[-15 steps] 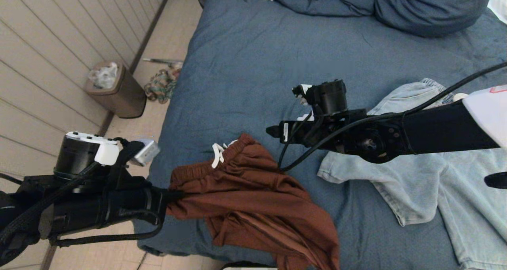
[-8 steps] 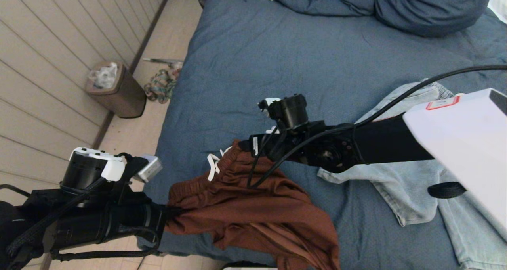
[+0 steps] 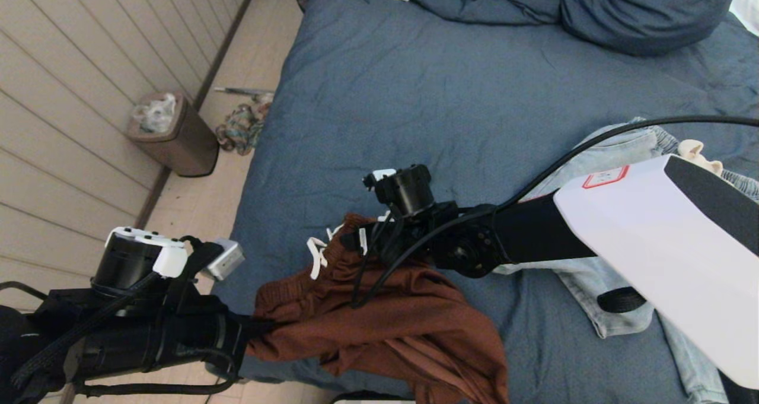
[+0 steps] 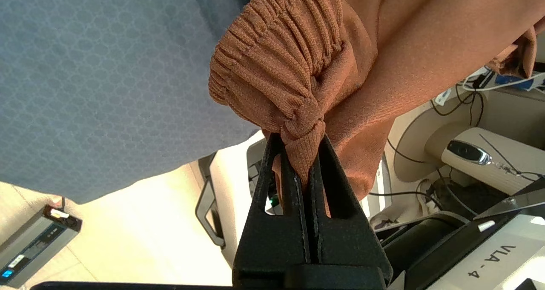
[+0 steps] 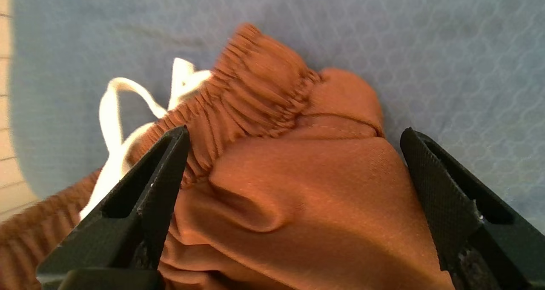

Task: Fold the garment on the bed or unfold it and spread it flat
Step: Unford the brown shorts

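Observation:
A rust-brown garment (image 3: 391, 327) with a ribbed elastic waistband and a white drawstring (image 3: 314, 253) lies crumpled at the near left edge of the slate-blue bed (image 3: 415, 95), partly hanging over the side. My left gripper (image 3: 256, 327) is shut on a bunched end of the waistband (image 4: 289, 68), the fabric pinched between its fingertips (image 4: 298, 143). My right gripper (image 3: 356, 239) hovers open just above the other part of the waistband. In the right wrist view its fingers straddle the brown cloth (image 5: 298, 188) without touching it, the drawstring (image 5: 113, 111) beside one finger.
Light blue jeans (image 3: 593, 279) lie on the bed to the right, partly under my right arm. A bunched blue duvet (image 3: 593, 6) sits at the far end. On the floor to the left stand a brown bin (image 3: 172, 134) and a coil of rope (image 3: 240, 128).
My right arm has swung left and nearer, from beside the jeans to over the brown waistband, jaws still open. The left gripper keeps its hold and has barely moved.

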